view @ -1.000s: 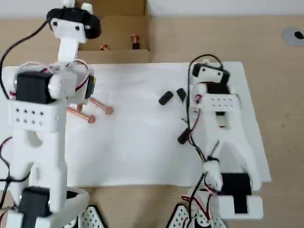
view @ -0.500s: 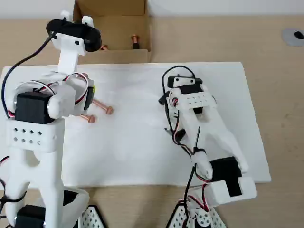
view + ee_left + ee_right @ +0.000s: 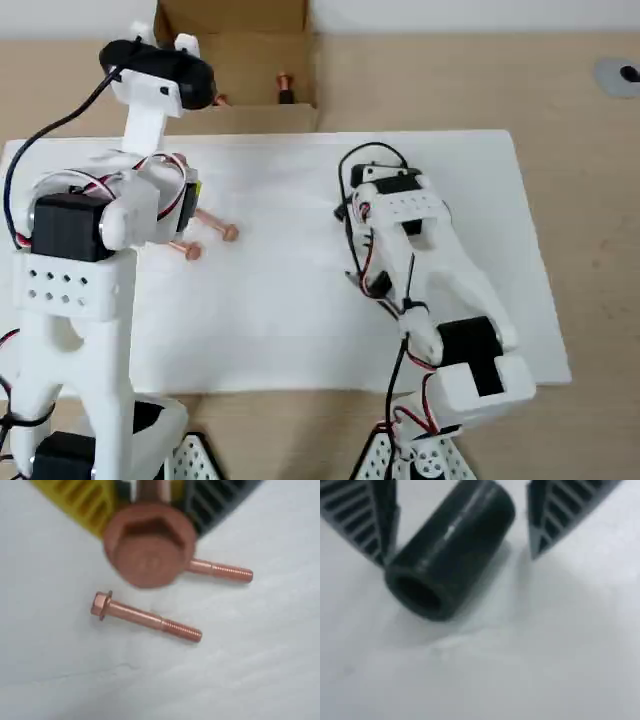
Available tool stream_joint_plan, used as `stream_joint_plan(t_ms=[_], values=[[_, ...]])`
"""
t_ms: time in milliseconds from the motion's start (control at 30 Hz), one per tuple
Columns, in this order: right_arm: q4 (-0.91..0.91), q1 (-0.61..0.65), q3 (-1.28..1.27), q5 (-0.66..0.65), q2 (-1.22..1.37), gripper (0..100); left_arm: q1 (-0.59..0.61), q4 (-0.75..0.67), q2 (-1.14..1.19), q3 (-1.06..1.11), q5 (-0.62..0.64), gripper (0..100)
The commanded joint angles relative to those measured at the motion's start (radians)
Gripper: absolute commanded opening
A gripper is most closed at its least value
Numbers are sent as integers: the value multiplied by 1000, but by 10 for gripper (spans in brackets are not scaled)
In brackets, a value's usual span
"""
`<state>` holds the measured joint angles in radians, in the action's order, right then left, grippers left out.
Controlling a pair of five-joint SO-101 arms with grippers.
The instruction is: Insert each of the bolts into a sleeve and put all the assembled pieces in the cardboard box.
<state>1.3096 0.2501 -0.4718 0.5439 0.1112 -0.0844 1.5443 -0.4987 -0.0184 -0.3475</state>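
Observation:
My left gripper (image 3: pixel 150 495) is shut on a copper bolt (image 3: pixel 149 545) whose hex head faces the camera. It hangs over two loose copper bolts (image 3: pixel 145 616) (image 3: pixel 220 571) lying on the white sheet (image 3: pixel 280 290). From above, those bolts (image 3: pixel 215 226) (image 3: pixel 181 248) lie beside the left gripper (image 3: pixel 192 196). My right gripper (image 3: pixel 460 552) is open, its fingers on either side of a black sleeve (image 3: pixel 451 550) that lies on the sheet. In the high view this gripper (image 3: pixel 352 208) sits mid-sheet. Another sleeve (image 3: pixel 376 284) lies farther from the arm's base.
The cardboard box (image 3: pixel 240 110) stands at the back left, open, with copper and black pieces (image 3: pixel 285 86) (image 3: pixel 218 99) inside. Bare wooden table (image 3: pixel 580 200) lies to the right of the sheet. The right arm's cables (image 3: pixel 360 165) loop above the sleeves.
The right arm swung left and lowered its open gripper around a black sleeve. The left arm shifted slightly, still holding its bolt.

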Motion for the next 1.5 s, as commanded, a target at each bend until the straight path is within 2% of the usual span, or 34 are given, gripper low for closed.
stream_joint_plan(t_ms=[0,233,500,667,800,1033,1200,1467], values=[[-6,-25,8,5,27,138,2,-14,-35,-3,-29,13],[-9,-27,25,3,30,19,2,-14,-35,-3,-31,13],[-9,-28,30,2,25,11,2,-12,-36,-5,-31,13],[-3,-93,108,-46,24,10,0,-12,-47,-12,-12,10],[80,-148,222,-74,24,10,-31,-20,-189,-12,81,10],[342,-151,544,-75,24,10,-144,-23,-441,17,94,10],[477,-143,796,-77,24,10,-132,-78,-507,161,89,10],[463,-133,978,-187,-206,10,20,-157,-627,273,95,10]])
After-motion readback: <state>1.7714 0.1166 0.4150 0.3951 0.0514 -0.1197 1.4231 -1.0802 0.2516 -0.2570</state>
